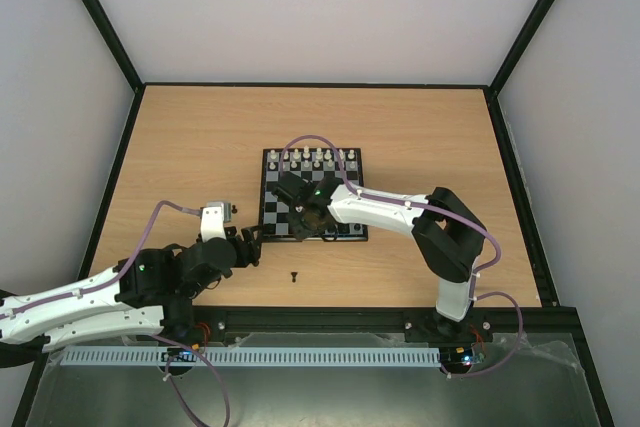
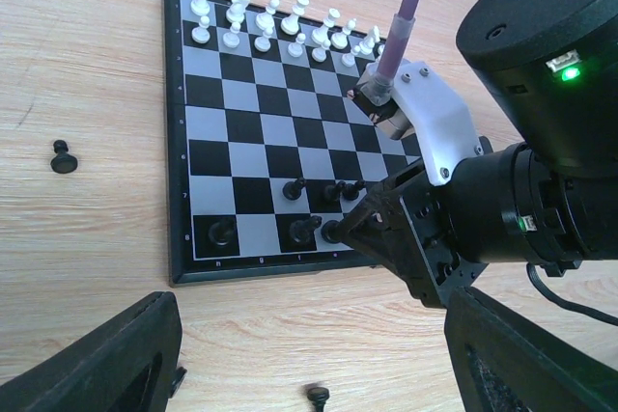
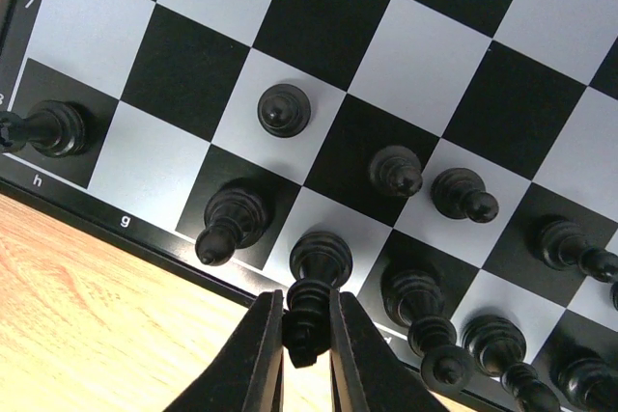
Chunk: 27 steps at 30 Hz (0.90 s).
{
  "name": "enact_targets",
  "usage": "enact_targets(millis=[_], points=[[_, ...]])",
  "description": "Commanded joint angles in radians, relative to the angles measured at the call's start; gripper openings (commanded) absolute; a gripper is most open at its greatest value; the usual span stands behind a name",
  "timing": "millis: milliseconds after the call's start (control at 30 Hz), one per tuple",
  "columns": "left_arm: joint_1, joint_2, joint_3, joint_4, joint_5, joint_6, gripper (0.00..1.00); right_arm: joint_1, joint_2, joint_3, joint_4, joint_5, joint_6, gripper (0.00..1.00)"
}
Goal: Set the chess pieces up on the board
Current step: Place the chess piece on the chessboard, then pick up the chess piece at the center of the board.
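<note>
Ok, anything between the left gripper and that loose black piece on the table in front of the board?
Nothing visible. Only bare table lies between the open left gripper and the loose black piece. The right gripper, shut on another piece, is over the board, clear of that path.

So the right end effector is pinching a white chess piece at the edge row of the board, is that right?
Not quite: the piece is black, not white. The right wrist view shows the right end effector shut on a black chess piece at the edge row of the board.
</note>
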Motion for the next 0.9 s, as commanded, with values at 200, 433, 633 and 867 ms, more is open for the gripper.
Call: enact_targets(millis=[200, 433, 633, 867], points=[[0.008, 0.009, -0.01, 0.02, -0.004, 0.019, 0.78, -0.008, -0.004, -0.001, -0.025, -0.008, -0.007, 0.19], [0.013, 0.013, -0.006, 0.021, -0.004, 0.016, 0.78, -0.008, -0.034, -0.004, -0.018, -0.043, -0.014, 0.26], [0.02, 0.035, 0.002, 0.018, -0.004, 0.014, 0.78, -0.007, -0.099, -0.006, -0.025, -0.064, -0.012, 0.32], [0.027, 0.047, 0.011, 0.018, -0.007, 0.011, 0.78, 0.022, -0.233, -0.027, -0.067, -0.058, 0.019, 0.37]])
